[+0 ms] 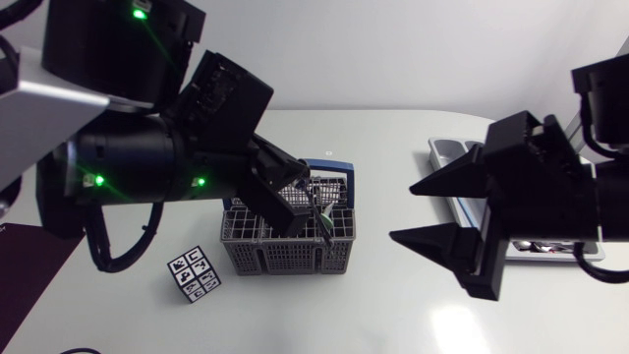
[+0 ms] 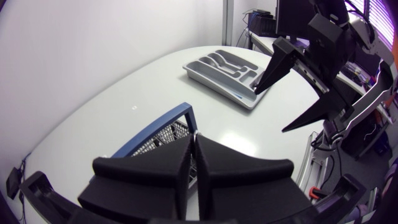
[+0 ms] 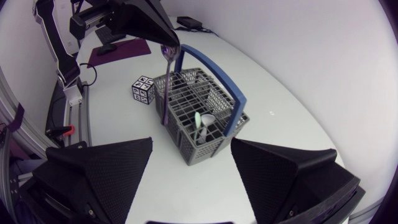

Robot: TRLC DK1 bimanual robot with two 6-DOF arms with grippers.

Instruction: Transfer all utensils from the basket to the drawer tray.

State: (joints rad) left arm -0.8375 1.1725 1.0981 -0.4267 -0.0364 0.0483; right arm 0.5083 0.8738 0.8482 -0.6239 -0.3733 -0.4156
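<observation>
A grey wire basket (image 1: 285, 251) with a blue handle (image 3: 219, 82) stands mid-table. My left gripper (image 1: 293, 214) hangs over it, shut on the bowl end of a metal spoon (image 3: 166, 78) whose handle hangs clear of the compartments (image 3: 186, 102). A green and white utensil (image 3: 200, 127) stands in a front compartment. In the left wrist view the fingers (image 2: 186, 163) are pressed together above the basket (image 2: 163, 134). My right gripper (image 1: 403, 211) stands open to the basket's right, empty. The grey drawer tray (image 2: 225, 70) lies at the far right, partly hidden by the right arm in the head view.
A small black-and-white marker cube (image 1: 194, 273) sits on the table left of the basket's front. Bare white table lies between the basket and the tray (image 1: 444, 149). My right gripper (image 2: 292, 87) hovers close to the tray's near end.
</observation>
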